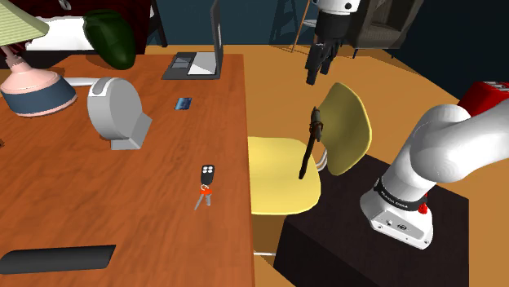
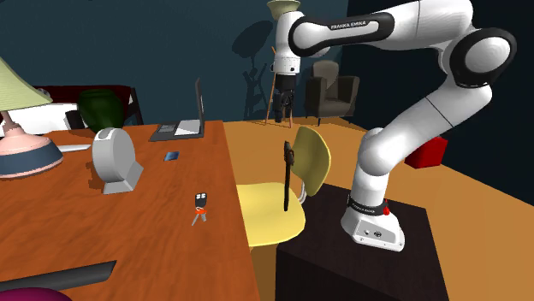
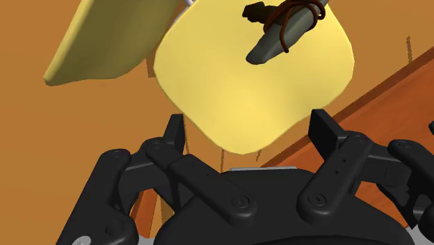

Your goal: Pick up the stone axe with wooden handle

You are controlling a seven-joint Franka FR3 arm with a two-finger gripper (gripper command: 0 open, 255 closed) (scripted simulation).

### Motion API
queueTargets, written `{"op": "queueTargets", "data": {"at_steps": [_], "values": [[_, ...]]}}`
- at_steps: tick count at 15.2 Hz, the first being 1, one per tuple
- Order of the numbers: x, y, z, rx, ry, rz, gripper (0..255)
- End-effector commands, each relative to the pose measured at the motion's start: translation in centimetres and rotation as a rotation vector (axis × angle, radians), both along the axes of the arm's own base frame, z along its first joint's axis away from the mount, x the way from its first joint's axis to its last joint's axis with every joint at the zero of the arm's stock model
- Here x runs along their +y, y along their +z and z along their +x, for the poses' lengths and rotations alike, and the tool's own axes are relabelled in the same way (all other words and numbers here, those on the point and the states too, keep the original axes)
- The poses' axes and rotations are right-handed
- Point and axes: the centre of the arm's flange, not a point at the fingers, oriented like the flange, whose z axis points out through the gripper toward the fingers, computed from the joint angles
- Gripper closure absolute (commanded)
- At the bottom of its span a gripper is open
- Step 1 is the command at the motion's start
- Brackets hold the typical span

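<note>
The axe [image 1: 309, 148] stands nearly upright on the yellow chair [image 1: 277, 175], its dark handle resting on the seat and its head up by the backrest. In the wrist view, the grey stone head [image 3: 278, 33] is bound with brown cord and lies over the yellow seat [image 3: 236, 90]. My gripper [image 1: 315, 75] hangs above the axe, well apart from it. It also appears in the second exterior view [image 2: 281, 108], over the axe [image 2: 286, 175]. The gripper [image 3: 250, 132] is open, and its fingers [image 3: 174, 133] stand apart with nothing between them.
A wooden table [image 1: 122, 204] lies to the chair's left in the shoulder view. It carries a key fob [image 1: 207, 176], a white appliance [image 1: 117, 114], a laptop [image 1: 200, 57], a pink lamp base [image 1: 33, 86] and a black bar [image 1: 57, 258]. The dark stand [image 1: 367, 245] sits beside the chair.
</note>
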Motion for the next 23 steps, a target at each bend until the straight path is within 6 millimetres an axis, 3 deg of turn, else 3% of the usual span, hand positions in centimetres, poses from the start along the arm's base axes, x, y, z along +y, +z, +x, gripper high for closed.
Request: {"op": "queueTargets", "data": {"at_steps": [1, 7, 14, 17, 18, 23], "values": [[0.0, 0.0, 0.0, 0.000, 0.000, 0.000, 0], [6.1, -5.2, -4.0, -0.034, -0.642, -0.077, 0], [6.1, -8.9, -4.0, -0.034, -0.642, -0.077, 0], [6.1, -9.2, -4.0, -0.034, -0.642, -0.077, 0], [6.2, -9.2, -4.1, -0.034, -0.642, -0.077, 255], [6.2, -9.2, -4.1, -0.034, -0.642, -0.077, 255]]}}
